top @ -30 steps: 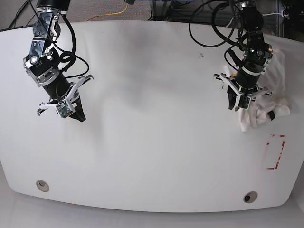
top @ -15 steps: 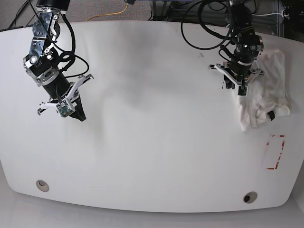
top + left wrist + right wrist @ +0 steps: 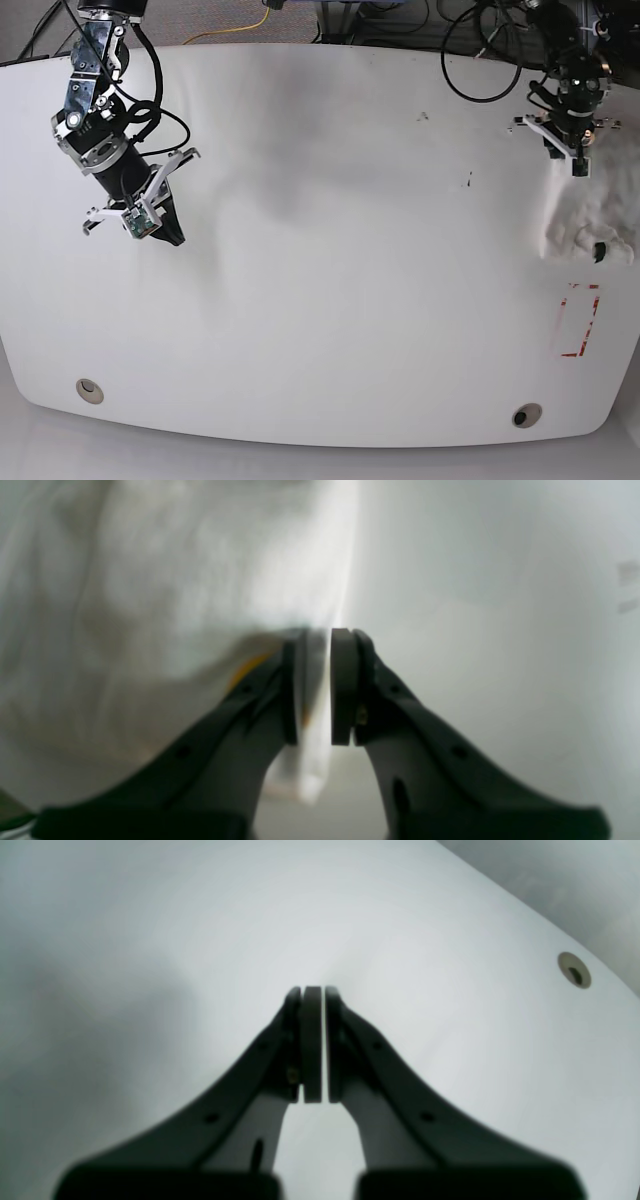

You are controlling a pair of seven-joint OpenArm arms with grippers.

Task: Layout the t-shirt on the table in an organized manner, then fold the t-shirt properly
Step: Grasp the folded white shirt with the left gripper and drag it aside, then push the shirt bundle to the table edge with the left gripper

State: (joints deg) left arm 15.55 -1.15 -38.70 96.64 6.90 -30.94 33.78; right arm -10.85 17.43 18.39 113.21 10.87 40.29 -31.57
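The white t-shirt (image 3: 588, 218) lies bunched at the right edge of the table (image 3: 330, 260), partly hanging past it. My left gripper (image 3: 579, 167) stands over the shirt's upper end. In the left wrist view its fingers (image 3: 342, 685) are closed on a fold of the white cloth (image 3: 175, 580), with a bit of yellow print (image 3: 247, 666) beside them. My right gripper (image 3: 167, 237) hovers over bare table at the left. In the right wrist view its pads (image 3: 312, 1045) are pressed together with nothing between them.
A red tape rectangle (image 3: 579, 320) marks the table below the shirt. Round grommet holes sit near the front edge at the left (image 3: 90, 390) and right (image 3: 526, 414); one hole (image 3: 574, 970) shows in the right wrist view. Cables (image 3: 480, 60) hang behind the table.
My left gripper has swung back and to the right, dragging the t-shirt with it toward the table's right edge. The right arm has barely shifted.
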